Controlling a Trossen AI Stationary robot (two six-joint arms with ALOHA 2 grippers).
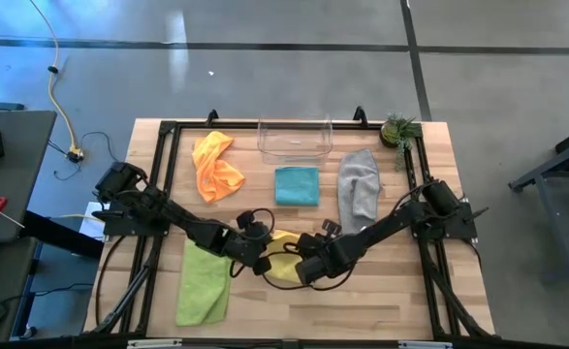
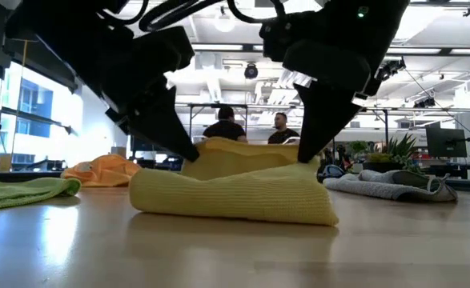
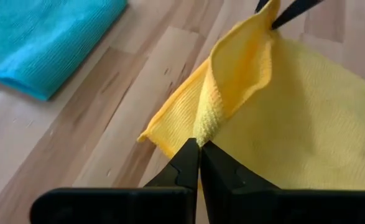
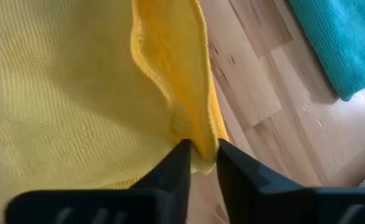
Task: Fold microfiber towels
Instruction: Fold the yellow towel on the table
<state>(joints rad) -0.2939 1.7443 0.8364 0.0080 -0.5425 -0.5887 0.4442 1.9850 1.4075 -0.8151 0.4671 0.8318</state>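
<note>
The yellow towel (image 1: 282,254) lies mid-worktop, soft and limp, so it will sag unless held by its hemmed edge; the left gripper (image 3: 199,152) pinches that edge tight; the right gripper (image 4: 201,149) clasps it with jaws narrowly parted.

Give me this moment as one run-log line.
step: folding yellow towel | left gripper: shut on its edge | right gripper: pinching the same edge, fingers slightly apart | teal towel: lies folded
</note>
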